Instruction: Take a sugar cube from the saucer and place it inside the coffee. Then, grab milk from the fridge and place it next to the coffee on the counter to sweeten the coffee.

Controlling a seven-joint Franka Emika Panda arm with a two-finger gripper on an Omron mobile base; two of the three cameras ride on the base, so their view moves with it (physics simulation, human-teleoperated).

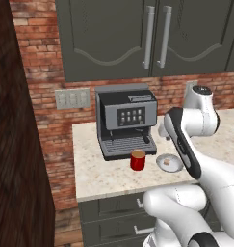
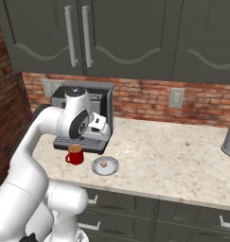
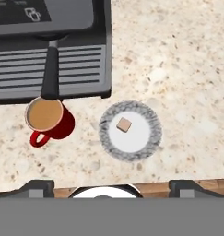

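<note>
my hand camera looks straight down on the beige speckled stone counter (image 3: 187, 60), with the small red cylindrical mug of coffee (image 3: 48, 117) as the landmark. the round shallow light-grey saucer (image 3: 148, 143) lies just beside the mug, on the side away from its handle, not touching it; the tiny pale tan sugar cube (image 3: 124, 124) rests on the saucer, a little off centre. behind the mug stands the grey-black coffee machine (image 3: 49, 46), its black handle reaching toward the mug's far rim. my two-finger gripper (image 3: 111, 185) hangs above the near edge of the counter, jaws spread wide and empty, both dark tips at the bottom of the view. i judge the first step is in hand: the cube is not yet taken and the milk stage has not begun. next i must centre the jaws over the cube, descend straight, and close gently; the cube is small, so a slight offset would nudge it across the saucer.
</note>
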